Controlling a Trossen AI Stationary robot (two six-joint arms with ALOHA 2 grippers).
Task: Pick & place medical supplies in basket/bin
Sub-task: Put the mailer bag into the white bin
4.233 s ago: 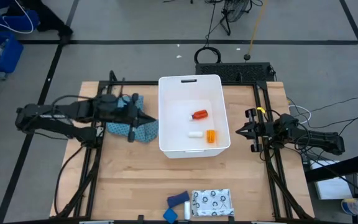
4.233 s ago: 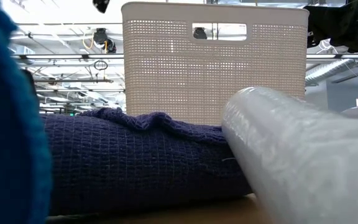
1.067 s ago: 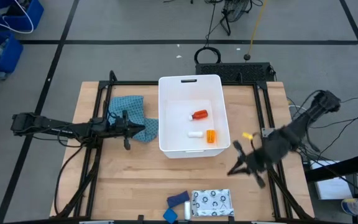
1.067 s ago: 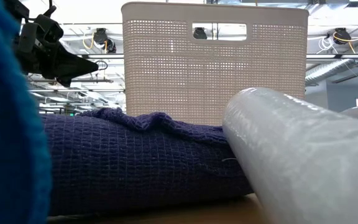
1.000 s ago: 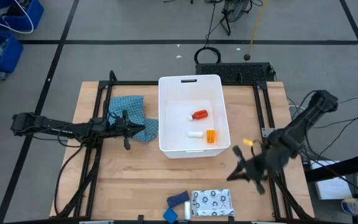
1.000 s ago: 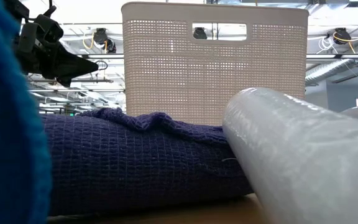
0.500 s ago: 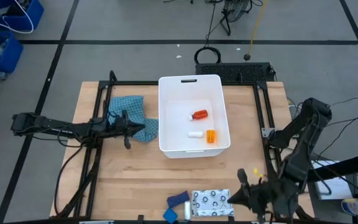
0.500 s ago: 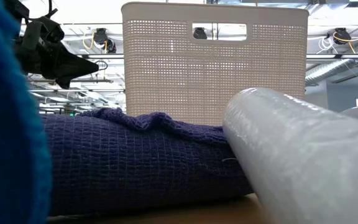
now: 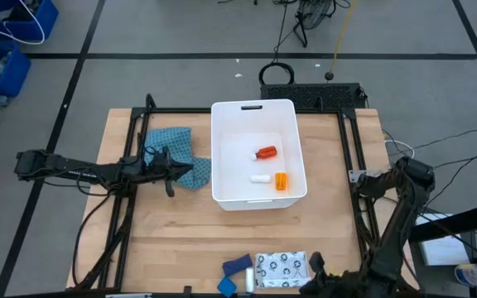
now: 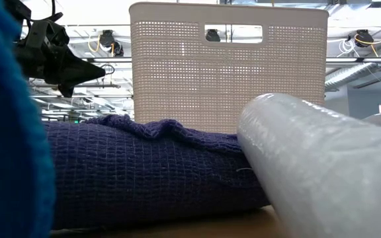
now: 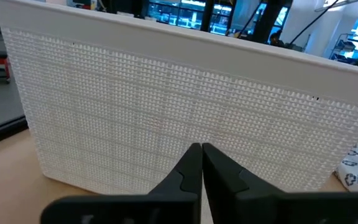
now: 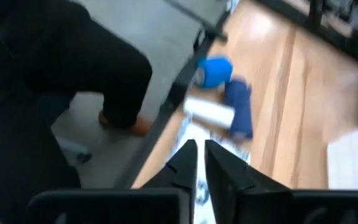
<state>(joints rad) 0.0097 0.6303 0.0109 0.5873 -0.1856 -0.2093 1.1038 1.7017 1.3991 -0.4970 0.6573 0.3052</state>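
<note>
Nearest edge of the counter (image 9: pixel 180 240) first: the flat white dark-patterned pouch (image 9: pixel 281 270) is lying right at the lip. The blue pieces (image 9: pixel 236 265) and a white roll (image 9: pixel 249 282) are sitting just beside it, so those supplies are still waiting outside the tub. The right end effector (image 12: pixel 196 148) is hanging over that same corner, right by the pouch. Its fingers are pinched nearly together with only a sliver between them, and it's carrying nothing.

Further back, the left end effector (image 9: pixel 195 171) is hovering low, clenched and empty. It's pointing at the left wall of the basket (image 9: pixel 215 149) and sitting just off it. The teal patterned cloth (image 9: pixel 172 145) is lying crumpled beside it on the far side.

The basket itself is sitting around the middle of the counter toward the far edge, handle slot on the far rim. Three things are lying apart on its floor. The orange pill bottle (image 9: pixel 281 182) and white tube (image 9: pixel 260 177) are resting toward the near wall. The red bottle with white cap (image 9: pixel 266 152) is lying on its side a bit deeper in.
</note>
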